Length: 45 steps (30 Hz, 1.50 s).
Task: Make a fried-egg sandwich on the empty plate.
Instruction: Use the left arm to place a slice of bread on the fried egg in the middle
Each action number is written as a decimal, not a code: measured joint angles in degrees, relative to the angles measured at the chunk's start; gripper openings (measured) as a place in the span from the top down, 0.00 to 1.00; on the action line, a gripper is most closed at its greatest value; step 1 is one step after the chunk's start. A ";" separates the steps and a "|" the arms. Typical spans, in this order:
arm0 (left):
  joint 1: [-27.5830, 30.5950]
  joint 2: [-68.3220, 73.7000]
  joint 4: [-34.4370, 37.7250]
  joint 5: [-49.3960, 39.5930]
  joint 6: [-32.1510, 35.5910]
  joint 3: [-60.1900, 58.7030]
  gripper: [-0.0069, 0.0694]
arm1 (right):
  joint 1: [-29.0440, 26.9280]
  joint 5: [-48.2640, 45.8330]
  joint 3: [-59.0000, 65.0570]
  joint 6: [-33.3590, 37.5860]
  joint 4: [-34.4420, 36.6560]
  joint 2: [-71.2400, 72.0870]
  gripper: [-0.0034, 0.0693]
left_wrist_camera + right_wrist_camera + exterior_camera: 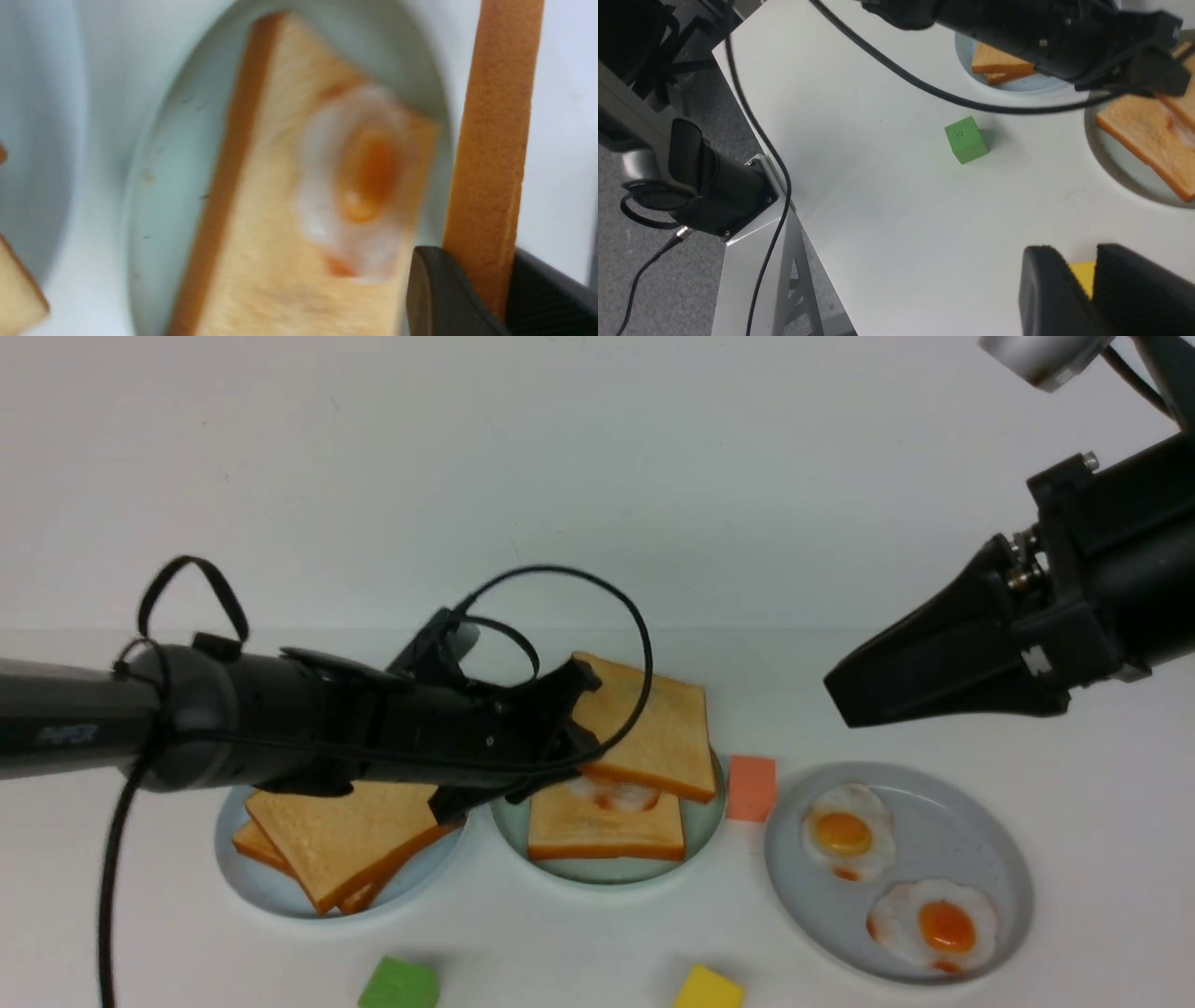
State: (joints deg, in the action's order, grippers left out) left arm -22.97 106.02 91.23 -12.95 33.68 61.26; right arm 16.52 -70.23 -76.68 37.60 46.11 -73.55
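Note:
My left gripper [574, 733] is shut on the left edge of a golden toast slice [653, 733], which it holds tilted just above the mint-green plate [607, 874]. On that plate lies a second toast slice [597, 831] with a fried egg [611, 793] on top, partly covered by the held slice. The left wrist view shows the held toast [495, 116] edge-on between my left gripper's [472, 261] jaws, beside the blurred egg [359, 182]. My right gripper [836, 695] hangs high at the right, jaws slightly apart and empty [1078, 252].
A pale blue plate [271, 889] at the left carries spare toast [345, 831]. At the right, a grey plate [990, 840] holds two fried eggs [845, 835]. An orange block [751, 788], green cube [400, 985] and yellow cube [709, 989] lie on the table.

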 joint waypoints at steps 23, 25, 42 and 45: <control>0.00 -6.45 7.27 1.59 10.92 -9.81 0.73 | 0.04 -0.72 0.00 0.00 0.05 0.00 0.66; 0.00 -6.45 7.27 1.59 10.79 -9.81 0.73 | 0.04 -0.74 0.00 0.00 0.05 0.00 0.66; 0.05 -2.55 7.66 2.19 8.71 -9.77 0.59 | 0.04 -0.91 0.00 0.00 0.05 0.00 0.63; 0.05 -2.68 7.47 2.24 8.64 -9.77 0.47 | 0.04 -0.91 0.00 0.00 0.05 0.00 0.63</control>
State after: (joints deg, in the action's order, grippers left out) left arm -22.92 103.34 98.70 -10.71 42.32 51.49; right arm 16.56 -71.14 -76.68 37.60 46.16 -73.55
